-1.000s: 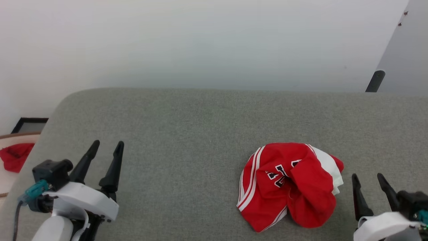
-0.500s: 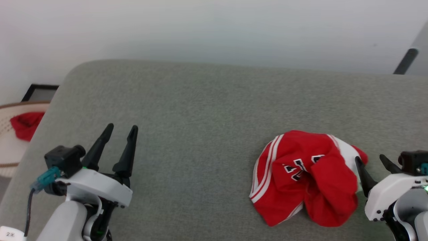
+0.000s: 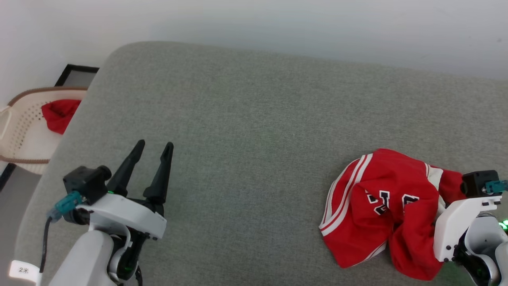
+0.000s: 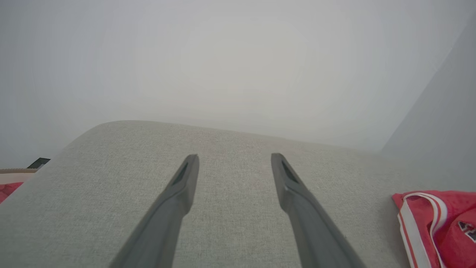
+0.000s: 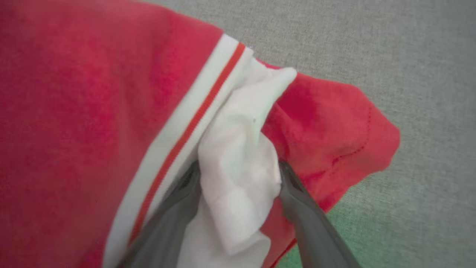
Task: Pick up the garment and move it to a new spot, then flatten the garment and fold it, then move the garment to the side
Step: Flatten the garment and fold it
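— Looking at that grey fabric-covered cushion (image 3: 254, 119), where does the shirt lie?

— The large red jersey shirt with white sleeves and striped trim (image 3: 381, 206) lies crumpled in a heap on the cushion's right side, towards the near edge. Dark, white-outlined letters show on top of the heap. A band of white-and-red trim curves down its left flank.

— And the right gripper (image 5: 238, 165)?

— It is nosed into the heap's right end. Its long dark fingers (image 5: 171, 216) are spread wide, one on each side of a bunched white fold of sleeve, with the white-and-red trim just left of them. The fold bulges up between the fingers, which stand apart rather than pinching it flat.

— Is the shirt lifted?

— No, it rests on the cushion.

— What about the left gripper (image 3: 155, 143)?

— It hovers over bare cushion on the near left, well apart from the shirt. Its fingers are parted with nothing between them, and they point towards the far pale wall (image 3: 278, 24).

— Anything else about?

— Off the cushion's far left corner stands a cream perforated plastic basket (image 3: 24, 131) with a brown rim. A small plain red cloth bundle (image 3: 59, 113) lies in it.
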Tool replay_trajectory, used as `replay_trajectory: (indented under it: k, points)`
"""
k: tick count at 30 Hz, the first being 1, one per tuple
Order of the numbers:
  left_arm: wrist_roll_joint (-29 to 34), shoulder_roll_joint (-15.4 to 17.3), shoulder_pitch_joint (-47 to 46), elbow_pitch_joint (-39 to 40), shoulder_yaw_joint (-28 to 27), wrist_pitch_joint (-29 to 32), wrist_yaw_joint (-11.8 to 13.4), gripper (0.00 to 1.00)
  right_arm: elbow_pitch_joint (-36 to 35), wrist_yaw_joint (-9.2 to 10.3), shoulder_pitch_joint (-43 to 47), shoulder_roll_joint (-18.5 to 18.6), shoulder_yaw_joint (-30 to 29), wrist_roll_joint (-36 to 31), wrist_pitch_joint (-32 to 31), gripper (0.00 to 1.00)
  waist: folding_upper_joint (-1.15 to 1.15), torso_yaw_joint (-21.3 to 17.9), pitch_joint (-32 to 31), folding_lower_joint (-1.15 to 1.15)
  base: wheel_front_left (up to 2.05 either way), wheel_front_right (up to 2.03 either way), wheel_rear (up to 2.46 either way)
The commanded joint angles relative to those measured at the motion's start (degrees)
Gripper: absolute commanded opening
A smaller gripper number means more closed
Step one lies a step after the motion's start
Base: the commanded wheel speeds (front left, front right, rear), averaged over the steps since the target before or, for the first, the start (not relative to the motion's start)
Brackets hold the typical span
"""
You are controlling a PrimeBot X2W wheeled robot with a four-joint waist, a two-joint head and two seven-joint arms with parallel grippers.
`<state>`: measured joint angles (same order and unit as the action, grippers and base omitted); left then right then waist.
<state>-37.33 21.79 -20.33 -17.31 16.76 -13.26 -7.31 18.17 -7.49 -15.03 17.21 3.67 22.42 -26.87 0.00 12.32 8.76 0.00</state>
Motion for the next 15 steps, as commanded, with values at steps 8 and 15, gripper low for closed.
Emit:
replay_trajectory:
  k: [8,15]
  points:
    - [-1.08,0.18,-0.7,-1.39,0.44,-1.04,-0.2,1.0,-2.62,0.0,-0.48,1.59,0.07,1.36,-2.43,0.0,0.0,0.28,-0.12,0.0,0.0,0.0,0.0]
    - [-1.39,0.78,0.17,-1.91,0.08,-1.43,-0.23,1.0,-7.59,0.0,-0.37,2.57,-2.74,1.36,-4.44,0.0,0.0,-1.3,-1.47,0.0,0.0,0.0,0.0]
